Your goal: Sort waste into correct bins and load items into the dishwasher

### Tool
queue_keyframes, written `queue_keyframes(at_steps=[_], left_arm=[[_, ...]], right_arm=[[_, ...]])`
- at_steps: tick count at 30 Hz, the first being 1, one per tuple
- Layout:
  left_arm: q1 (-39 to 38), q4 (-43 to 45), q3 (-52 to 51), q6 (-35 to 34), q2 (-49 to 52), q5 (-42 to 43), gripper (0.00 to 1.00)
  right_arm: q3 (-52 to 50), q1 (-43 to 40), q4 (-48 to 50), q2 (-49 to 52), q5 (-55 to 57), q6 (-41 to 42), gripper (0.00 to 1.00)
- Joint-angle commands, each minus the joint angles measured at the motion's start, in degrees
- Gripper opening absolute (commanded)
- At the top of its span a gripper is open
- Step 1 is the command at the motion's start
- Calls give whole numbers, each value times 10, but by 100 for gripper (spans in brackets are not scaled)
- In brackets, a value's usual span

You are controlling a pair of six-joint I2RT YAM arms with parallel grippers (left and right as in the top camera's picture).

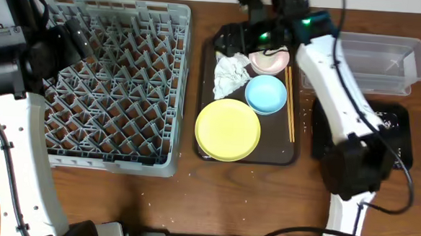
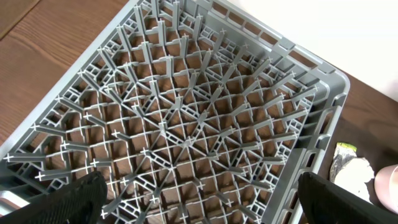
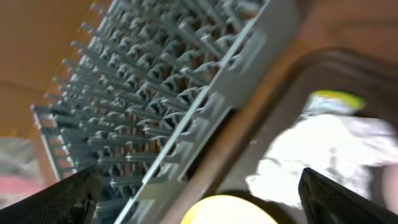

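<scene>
The left gripper (image 1: 76, 33) hangs over the far left part of the grey dish rack (image 1: 118, 91). Its jaws stand wide apart, with nothing between them. The right gripper (image 1: 236, 38) is above the far end of the brown tray (image 1: 274, 139), and its jaws are also apart and hold nothing. On this tray lies the crumpled white tissue (image 1: 231, 74), with the small yellow-green wrapper (image 3: 336, 99) just beside it. A pink bowl (image 1: 270, 61) and a blue bowl (image 1: 266, 94) are to the right of the tissue. A yellow plate (image 1: 228, 130) sits at the near end, and the chopsticks (image 1: 290, 104) lie along the right edge. The clear tub (image 1: 383, 62) stands far right on the worktop (image 1: 192, 196). The black tray (image 1: 401, 135) is nearer, partly hidden behind the right arm.
</scene>
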Motion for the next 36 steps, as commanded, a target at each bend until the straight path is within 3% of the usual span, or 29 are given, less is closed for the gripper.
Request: queue_keyframes(at_steps=[1, 3, 6, 10, 14, 21, 28, 33, 35, 36], left_arm=[[2, -1, -1, 3, 0, -3, 99], [2, -1, -1, 3, 0, -3, 99], [2, -1, -1, 3, 0, -3, 99], [2, -1, -1, 3, 0, -3, 100], [2, -1, -1, 3, 0, -3, 99], [2, -1, -1, 3, 1, -3, 100], [2, -1, -1, 3, 1, -3, 99], [2, -2, -1, 3, 1, -3, 99], [2, -1, -1, 3, 1, -3, 99], [2, -1, -1, 3, 1, -3, 100]], right_arm=[[10, 25, -2, 26, 11, 29, 82], [10, 39, -22, 42, 116, 68, 75], [10, 63, -61, 61, 293, 103, 78], [9, 92, -75, 73, 398, 105, 75], [9, 115, -61, 96, 422, 114, 66], [9, 129, -44, 148, 448, 128, 66], [9, 127, -40, 171, 451, 137, 54], [9, 128, -36, 175, 452, 137, 52], [9, 129, -34, 175, 452, 137, 43], [9, 129, -34, 175, 452, 137, 33]])
